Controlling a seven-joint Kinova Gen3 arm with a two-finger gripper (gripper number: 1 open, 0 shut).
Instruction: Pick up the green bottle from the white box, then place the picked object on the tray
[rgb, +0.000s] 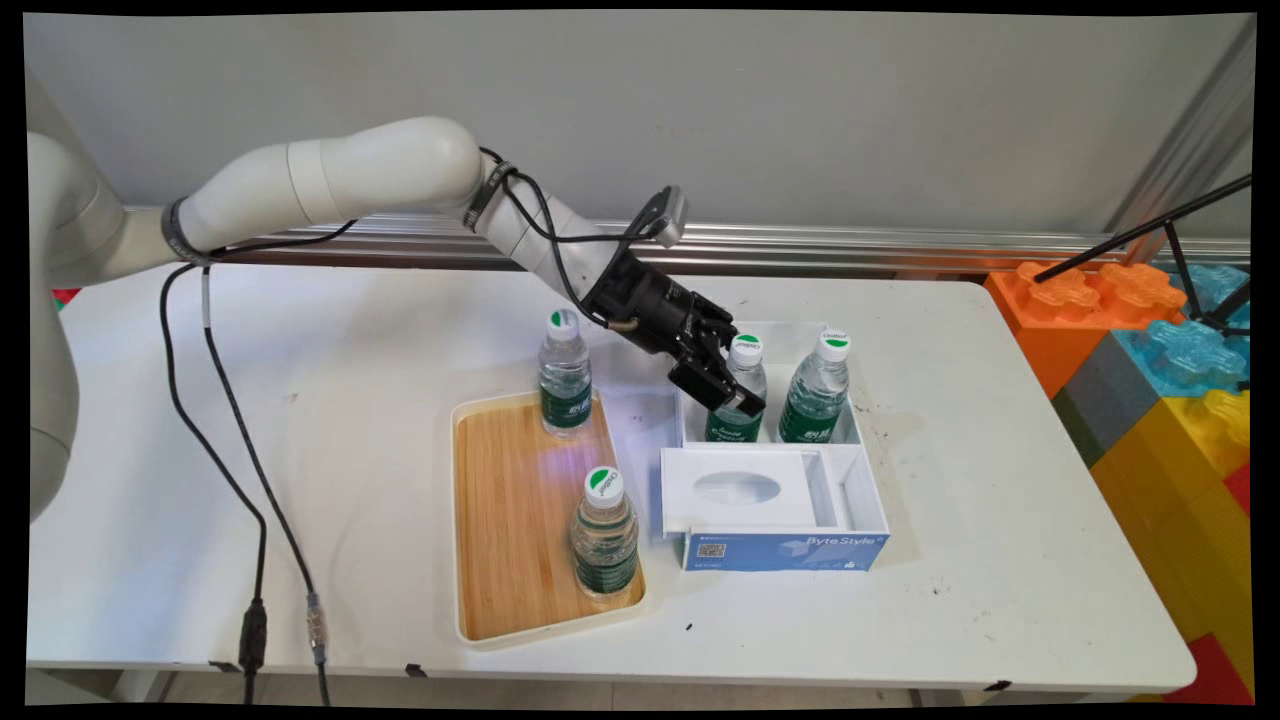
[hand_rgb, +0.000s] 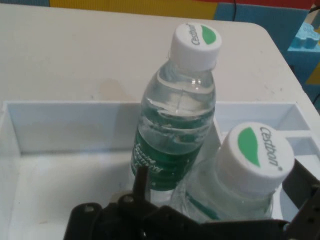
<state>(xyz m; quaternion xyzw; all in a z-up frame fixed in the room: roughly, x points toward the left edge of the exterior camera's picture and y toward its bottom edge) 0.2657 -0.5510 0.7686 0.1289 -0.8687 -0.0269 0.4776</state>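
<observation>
My gripper (rgb: 738, 395) reaches down from the upper left into the rear compartment of a white box (rgb: 868, 490) with a blue front. It stands open, one finger on either side of a clear water bottle (rgb: 746, 348) with a green label and a white cap. In the hand view that bottle (hand_rgb: 256, 155) sits between the fingers (hand_rgb: 142, 182) of the gripper (hand_rgb: 221, 170), with a small gap on the left. A second bottle (rgb: 817, 392) stands just right of it in the same compartment and shows farther off in the hand view (hand_rgb: 177, 120).
A wooden tray (rgb: 510, 520) left of the box carries two more bottles, one at its far end (rgb: 565, 375) and one at its near end (rgb: 603, 535). Large coloured blocks (rgb: 1150, 350) stand off the table's right edge. Black cables (rgb: 215, 420) hang at the left.
</observation>
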